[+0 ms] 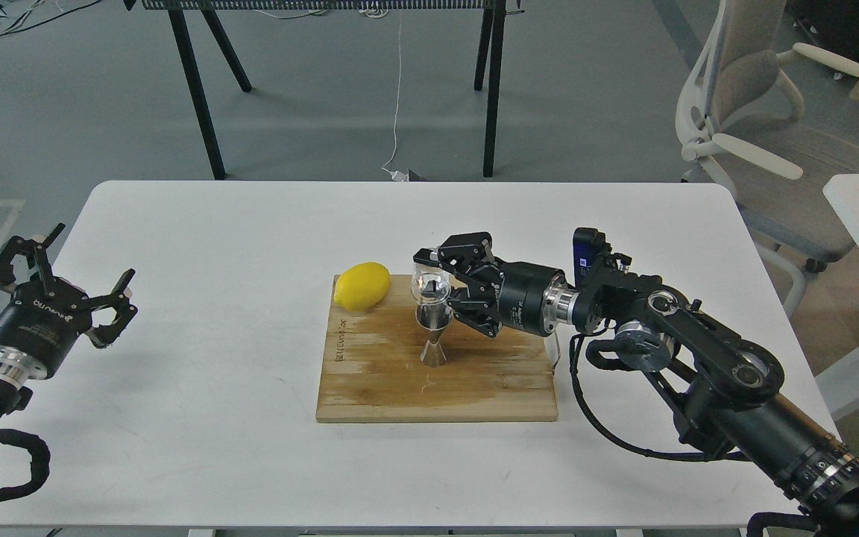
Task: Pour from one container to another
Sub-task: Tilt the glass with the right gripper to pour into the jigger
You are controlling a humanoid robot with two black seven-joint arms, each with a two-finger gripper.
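Note:
A small clear cup point(430, 288) is held tilted on its side in my right gripper point(435, 286), which is shut on it, directly above the top cone of the steel hourglass jigger point(433, 335). The jigger stands upright in the middle of the wooden cutting board point(474, 380). The cup overlaps the jigger's rim in this view; I cannot tell whether they touch. My left gripper point(57, 265) is open over the table's left edge, far from the board, holding nothing.
A yellow lemon point(362, 286) lies on the board's far left corner, just left of the cup. The white table point(198, 298) holds the board. An office chair point(765, 127) and black table legs stand behind.

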